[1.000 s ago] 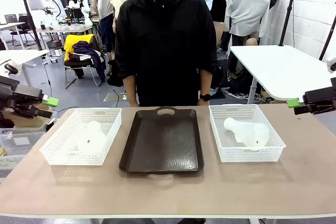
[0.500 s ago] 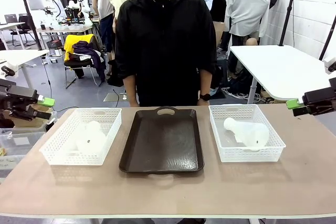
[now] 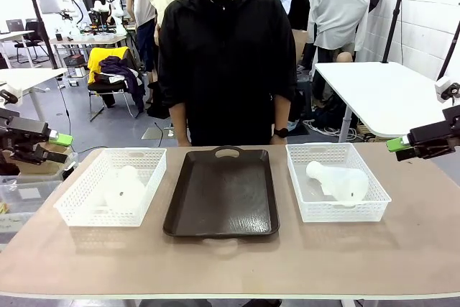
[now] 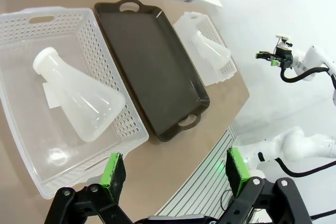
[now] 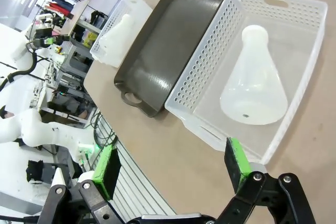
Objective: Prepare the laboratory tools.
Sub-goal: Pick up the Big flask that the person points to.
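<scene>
Three containers are set in a row on the table (image 3: pixel 230 264). In the left basket (image 3: pixel 72 210), a white mesh one, the left flask (image 3: pixel 118 186) is laid on its side, with its neck turned toward the far side and its wide base toward the robot. The right flask (image 3: pixel 338 181) is laid likewise in the right basket (image 3: pixel 338 213), its neck angled to the far left. A dark tray (image 3: pixel 223 192) is placed between the baskets, apart from both. The left gripper (image 3: pixel 63 147) is held off the table's left end and the right gripper (image 3: pixel 399 149) by its right edge, each with its jaws spread wide. A person (image 3: pixel 226 55) is seen standing behind the tray.
</scene>
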Controlling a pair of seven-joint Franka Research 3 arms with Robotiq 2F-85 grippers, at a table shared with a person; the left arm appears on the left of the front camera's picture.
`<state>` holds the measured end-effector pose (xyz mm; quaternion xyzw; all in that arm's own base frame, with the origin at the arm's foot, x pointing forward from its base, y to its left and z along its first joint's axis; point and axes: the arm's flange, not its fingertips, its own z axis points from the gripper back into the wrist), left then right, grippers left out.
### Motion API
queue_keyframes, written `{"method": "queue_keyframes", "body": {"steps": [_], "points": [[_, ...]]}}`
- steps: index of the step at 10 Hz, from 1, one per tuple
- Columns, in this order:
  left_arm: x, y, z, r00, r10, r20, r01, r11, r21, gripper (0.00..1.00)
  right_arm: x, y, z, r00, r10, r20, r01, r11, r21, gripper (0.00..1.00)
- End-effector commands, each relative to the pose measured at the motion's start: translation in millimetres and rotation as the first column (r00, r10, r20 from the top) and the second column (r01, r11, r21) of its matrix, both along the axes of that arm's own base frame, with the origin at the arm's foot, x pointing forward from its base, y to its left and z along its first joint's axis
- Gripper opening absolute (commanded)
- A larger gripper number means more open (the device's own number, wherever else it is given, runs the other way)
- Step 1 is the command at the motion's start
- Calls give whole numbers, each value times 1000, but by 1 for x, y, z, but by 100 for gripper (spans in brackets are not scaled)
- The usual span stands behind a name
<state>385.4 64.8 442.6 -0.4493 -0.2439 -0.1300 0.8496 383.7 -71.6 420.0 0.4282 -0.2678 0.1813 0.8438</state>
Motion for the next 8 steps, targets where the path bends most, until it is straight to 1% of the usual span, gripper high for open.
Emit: {"method": "queue_keyframes", "body": {"steps": [1,4,5,6,8], "points": [[4,0,-1,999,-11,31,12,999,-30,100,7,0,-1,999,8,33,-9,1000,22,100],[1,-1,-1,999,-14,35,15,999,-34,100,5,-1,0,999,11,36,-12,999,30,100],[0,-1,0,998,-28,50,32,997,-70,100,5,-1,-1,999,5,36,-6,999,32,100],[0,-2,0,1000,-7,0,7,1000,-13,100,0,0,0,1000,2,1,-2,1000,-1,100],[0,-2,0,1000,-7,0,7,1000,-13,100,0,0,0,1000,2,1,-2,1000,-1,100]]}}
